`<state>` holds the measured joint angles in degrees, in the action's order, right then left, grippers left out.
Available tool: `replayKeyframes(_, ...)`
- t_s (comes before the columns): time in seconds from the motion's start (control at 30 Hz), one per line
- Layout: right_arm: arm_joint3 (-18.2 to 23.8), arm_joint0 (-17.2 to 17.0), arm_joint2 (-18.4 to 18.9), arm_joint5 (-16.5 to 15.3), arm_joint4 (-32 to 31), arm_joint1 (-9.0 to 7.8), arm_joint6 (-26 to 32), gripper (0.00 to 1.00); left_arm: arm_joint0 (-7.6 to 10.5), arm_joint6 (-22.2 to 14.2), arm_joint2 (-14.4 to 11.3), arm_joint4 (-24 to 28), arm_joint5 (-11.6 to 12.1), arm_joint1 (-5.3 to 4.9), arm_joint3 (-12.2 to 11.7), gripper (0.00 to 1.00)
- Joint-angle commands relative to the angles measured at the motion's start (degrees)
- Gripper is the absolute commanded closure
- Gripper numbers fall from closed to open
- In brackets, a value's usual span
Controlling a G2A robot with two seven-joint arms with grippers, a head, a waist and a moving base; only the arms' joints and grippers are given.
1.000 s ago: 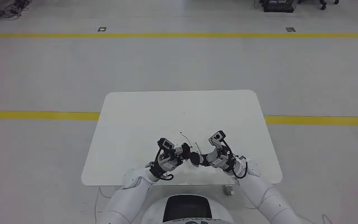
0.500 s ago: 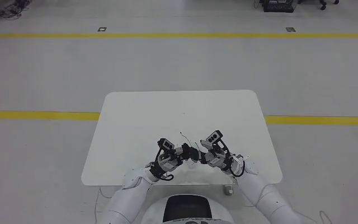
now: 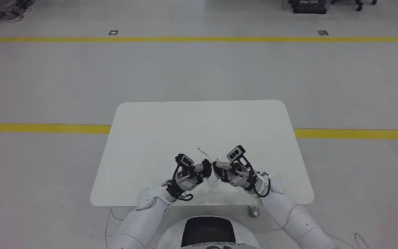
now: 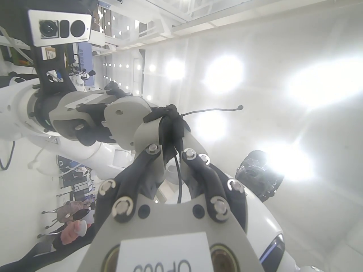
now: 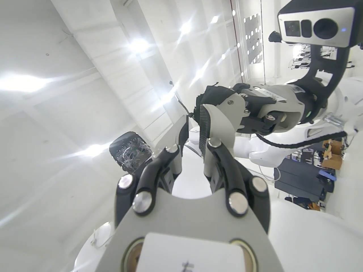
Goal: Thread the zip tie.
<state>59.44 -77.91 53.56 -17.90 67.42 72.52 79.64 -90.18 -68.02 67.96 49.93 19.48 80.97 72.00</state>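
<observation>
Black and thin, the zip tie (image 4: 212,110) is pinched in the left gripper (image 4: 173,131), which is closed on it. In the left wrist view the strand comes up through the middle of the frame between that gripper's fingers (image 4: 147,135). It passes their tips and then runs off toward the right of the frame. It ends there in a small square head that hangs free, touching nothing.

The right gripper (image 3: 216,167) meets the left one tip to tip. In the top view the two sit just beside each other in the lower middle of the frame, above the near part of the white worktop (image 3: 186,121). The left gripper is on the left side of the frame and the right gripper on the right. I cannot tell whether the right gripper is clamped on the strand or only set against it.

From the place where they meet, a fine dark line of zip tie points up and slightly left over the bare worktop. In the right wrist view a short piece of the strand sticks out past the tips at the centre of the frame.

Grey floor surrounds the worktop, and a yellow line (image 3: 56,128) crosses it at mid-height of the top view.
</observation>
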Motion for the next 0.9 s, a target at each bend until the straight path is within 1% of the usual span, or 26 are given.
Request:
replayKeyframes(0.0,0.0,0.0,-0.2,-0.1,0.1,-0.04,0.0,0.91,0.0,0.0,0.0,0.0,0.0,0.0,0.0,1.0)
replayKeyframes(0.13,0.0,0.1,-0.6,-0.4,0.6,-0.15,0.0,0.93,0.0,0.0,0.0,0.0,0.0,0.0,0.0,1.0)
replayKeyframes(0.23,-0.1,0.2,-0.8,-0.6,0.8,-0.23,0.0,0.93,0.0,0.0,0.0,0.0,0.0,0.0,0.0,1.0)
replayKeyframes(0.37,-0.1,0.3,-1.0,-0.8,1.2,-0.36,0.0,0.9,0.0,0.0,0.0,0.0,0.0,0.0,0.0,1.0)
replayKeyframes(0.57,-0.3,0.6,-1.3,-0.8,1.6,-0.54,0.0,0.93,0.0,0.0,0.0,0.0,0.0,0.0,0.0,1.0)
replayKeyframes(0.87,-0.8,1.3,-2.0,-1.0,2.1,-0.6,0.0,0.91,0.0,0.0,0.0,0.0,0.0,0.0,0.0,1.0)
